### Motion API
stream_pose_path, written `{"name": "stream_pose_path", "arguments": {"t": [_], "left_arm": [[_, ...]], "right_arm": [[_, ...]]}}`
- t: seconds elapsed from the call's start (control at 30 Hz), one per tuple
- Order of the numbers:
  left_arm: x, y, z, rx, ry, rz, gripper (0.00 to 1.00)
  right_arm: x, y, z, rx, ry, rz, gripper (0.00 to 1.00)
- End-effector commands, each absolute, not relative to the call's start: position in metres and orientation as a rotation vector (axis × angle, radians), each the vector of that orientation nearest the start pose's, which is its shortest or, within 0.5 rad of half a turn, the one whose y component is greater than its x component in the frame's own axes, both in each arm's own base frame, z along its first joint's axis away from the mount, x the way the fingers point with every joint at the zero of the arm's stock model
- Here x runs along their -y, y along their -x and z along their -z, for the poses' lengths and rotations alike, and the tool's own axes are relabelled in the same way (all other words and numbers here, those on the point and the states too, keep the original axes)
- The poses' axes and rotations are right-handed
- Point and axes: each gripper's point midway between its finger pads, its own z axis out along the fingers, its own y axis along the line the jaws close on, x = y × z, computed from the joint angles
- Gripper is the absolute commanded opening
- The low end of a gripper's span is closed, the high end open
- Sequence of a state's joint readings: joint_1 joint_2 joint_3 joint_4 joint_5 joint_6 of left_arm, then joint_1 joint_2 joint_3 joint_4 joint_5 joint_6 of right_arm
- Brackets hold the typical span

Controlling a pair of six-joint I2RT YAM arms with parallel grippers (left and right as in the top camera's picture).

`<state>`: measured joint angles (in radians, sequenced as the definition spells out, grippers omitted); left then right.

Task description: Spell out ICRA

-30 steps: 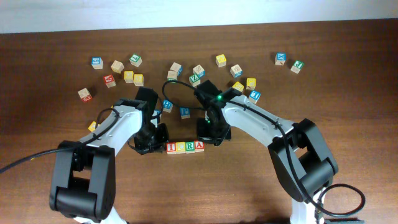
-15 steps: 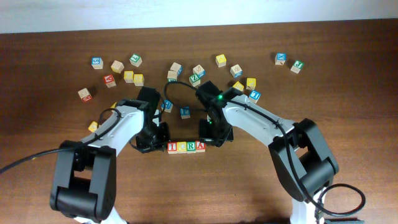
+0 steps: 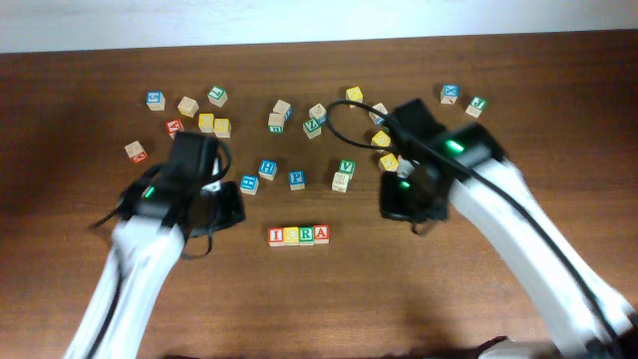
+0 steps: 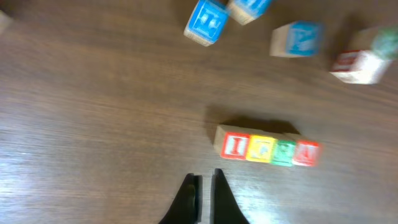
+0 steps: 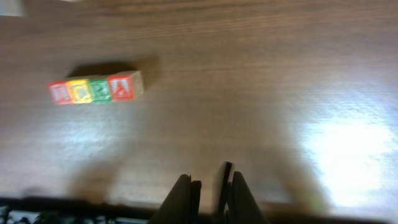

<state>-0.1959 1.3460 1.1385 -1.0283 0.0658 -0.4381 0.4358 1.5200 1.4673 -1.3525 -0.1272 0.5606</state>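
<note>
Judging the ICRA row (image 3: 298, 235) light, rigid wood; pinch side faces; left hand (image 4: 205, 186) and right hand (image 5: 210, 185) nearly closed, empty.

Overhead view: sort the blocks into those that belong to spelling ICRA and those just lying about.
Belong to the job:
- ICRA row, four cubes side by side, both grippers away from it

Just lying about:
- blue P cube
- blue H cube
- scattered cubes along the far side of the table
</note>
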Motion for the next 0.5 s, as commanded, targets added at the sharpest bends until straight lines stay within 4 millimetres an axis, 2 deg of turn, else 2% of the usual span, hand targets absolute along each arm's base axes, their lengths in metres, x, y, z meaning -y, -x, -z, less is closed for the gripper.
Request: {"name": "stream_pose_path", "arguments": {"t": [0.0,0.03,0.1,0.13,0.17,0.2,0.3,0.47], "left_arm": [[0.056,-0.258,-0.204,-2.648,0.31,0.25,0.99],[0.052,-0.242,-0.212,-2.64,0.309,0.253,0.99],[0.047,-0.214,-0.22,-2.64,0.309,0.252,0.99],[0.045,-0.204,-0.223,-2.624,0.307,0.257,0.99],[0.044,-0.197,-0.225,-2.61,0.306,0.263,0.99],[0.042,-0.186,-0.227,-2.577,0.324,0.28,0.99],[0.035,-0.162,-0.221,-2.492,0.418,0.322,0.99],[0.034,-0.157,-0.218,-2.456,0.421,0.341,0.99]], "right_arm": [[-0.128,-0.233,-0.235,-2.849,-0.087,-0.245,0.61],[-0.124,-0.217,-0.246,-2.819,-0.098,-0.245,0.74],[-0.119,-0.191,-0.26,-2.775,-0.107,-0.242,0.77],[-0.12,-0.18,-0.262,-2.754,-0.09,-0.252,0.81],[-0.122,-0.173,-0.262,-2.746,-0.071,-0.263,0.87],[-0.123,-0.162,-0.259,-2.735,-0.073,-0.269,0.98],[-0.106,-0.153,-0.239,-2.651,-0.144,-0.132,0.98],[-0.112,-0.158,-0.221,-2.684,-0.112,-0.043,0.98]]}}
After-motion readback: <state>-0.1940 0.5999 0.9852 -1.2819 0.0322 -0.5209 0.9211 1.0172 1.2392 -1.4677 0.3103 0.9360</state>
